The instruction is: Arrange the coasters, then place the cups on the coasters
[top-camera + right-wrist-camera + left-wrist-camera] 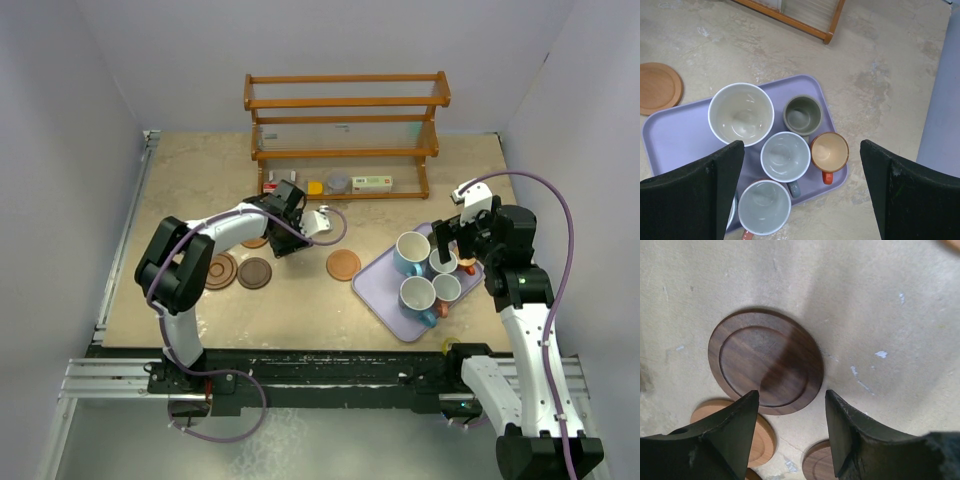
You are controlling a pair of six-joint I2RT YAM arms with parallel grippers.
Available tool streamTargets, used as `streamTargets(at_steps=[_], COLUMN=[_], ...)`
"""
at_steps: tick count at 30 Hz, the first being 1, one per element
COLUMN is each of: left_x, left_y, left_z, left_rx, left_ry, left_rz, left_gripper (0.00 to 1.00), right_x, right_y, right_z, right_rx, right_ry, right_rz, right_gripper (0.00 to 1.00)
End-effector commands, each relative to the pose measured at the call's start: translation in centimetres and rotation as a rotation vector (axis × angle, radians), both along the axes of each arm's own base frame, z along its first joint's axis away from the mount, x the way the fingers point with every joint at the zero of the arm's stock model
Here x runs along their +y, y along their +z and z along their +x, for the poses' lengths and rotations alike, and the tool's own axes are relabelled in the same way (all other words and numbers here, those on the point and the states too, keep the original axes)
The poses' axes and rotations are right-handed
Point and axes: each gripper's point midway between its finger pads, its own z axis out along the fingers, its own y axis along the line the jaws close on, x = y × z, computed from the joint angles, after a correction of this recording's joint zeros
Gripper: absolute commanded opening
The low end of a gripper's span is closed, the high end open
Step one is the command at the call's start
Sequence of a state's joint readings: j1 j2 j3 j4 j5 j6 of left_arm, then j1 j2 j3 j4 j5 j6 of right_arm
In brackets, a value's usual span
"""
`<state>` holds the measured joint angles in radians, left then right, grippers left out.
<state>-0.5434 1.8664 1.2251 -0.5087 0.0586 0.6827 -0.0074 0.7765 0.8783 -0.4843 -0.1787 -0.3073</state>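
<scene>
Several round wooden coasters lie on the table. In the top view a grooved dark coaster (220,271), a smaller dark one (255,272) and an orange-brown one (343,264) show. My left gripper (283,240) hovers over this group, open and empty. Its wrist view shows a dark ringed coaster (765,361), a light one (761,434) and part of another dark one (817,463). The cups stand upright on the lavender tray (378,277): a large pale one (741,113), an olive-grey one (803,115), an orange one (830,152) and others. My right gripper (801,146) hangs wide open above them.
A wooden rack (345,125) stands at the back, with small yellow, grey and boxed items at its foot (340,184). White walls close in on both sides. The orange-brown coaster (657,88) lies just off the tray's left corner.
</scene>
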Motion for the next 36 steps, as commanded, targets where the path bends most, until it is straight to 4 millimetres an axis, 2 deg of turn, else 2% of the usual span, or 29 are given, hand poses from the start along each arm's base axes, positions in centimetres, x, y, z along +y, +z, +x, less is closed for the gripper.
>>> streamTargets(at_steps=[1, 6, 11, 14, 20, 23, 27, 36], left_x=[-3.1, -6.7, -10.3, -12.2, -14.8, -15.3, -14.9, -12.3], left_y=[3.6, 5.3, 6.2, 6.1, 4.4, 3.4, 2.1, 0.4], left_z=[0.1, -0.5, -0.9, -1.1, -1.5, -1.7, -2.0, -3.8], left_rx=[-0.008, 0.014, 0.05, 0.071, 0.115, 0.134, 0.15, 0.18], left_ry=[-0.017, -0.022, -0.028, -0.034, -0.063, -0.075, -0.084, -0.096], left_rz=[-0.156, -0.279, -0.366, -0.393, -0.39, -0.375, -0.347, -0.254], left_gripper=[0.54, 0.57, 0.59, 0.59, 0.59, 0.59, 0.58, 0.54], right_x=[0.0, -0.1, -0.3, -0.3, -0.4, -0.4, -0.5, -0.3], right_y=[1.1, 1.1, 1.1, 1.1, 1.2, 1.2, 1.2, 1.1], right_z=[0.1, 0.1, 0.1, 0.1, 0.1, 0.1, 0.1, 0.1], right_rx=[-0.035, -0.037, -0.037, -0.039, -0.04, -0.041, -0.04, -0.036], right_ry=[0.012, 0.007, -0.002, -0.003, -0.006, -0.007, -0.009, 0.003], right_rz=[-0.004, -0.007, -0.013, -0.013, -0.01, -0.008, -0.006, -0.001], right_gripper=[1.0, 1.0, 1.0, 1.0, 1.0, 1.0, 1.0, 1.0])
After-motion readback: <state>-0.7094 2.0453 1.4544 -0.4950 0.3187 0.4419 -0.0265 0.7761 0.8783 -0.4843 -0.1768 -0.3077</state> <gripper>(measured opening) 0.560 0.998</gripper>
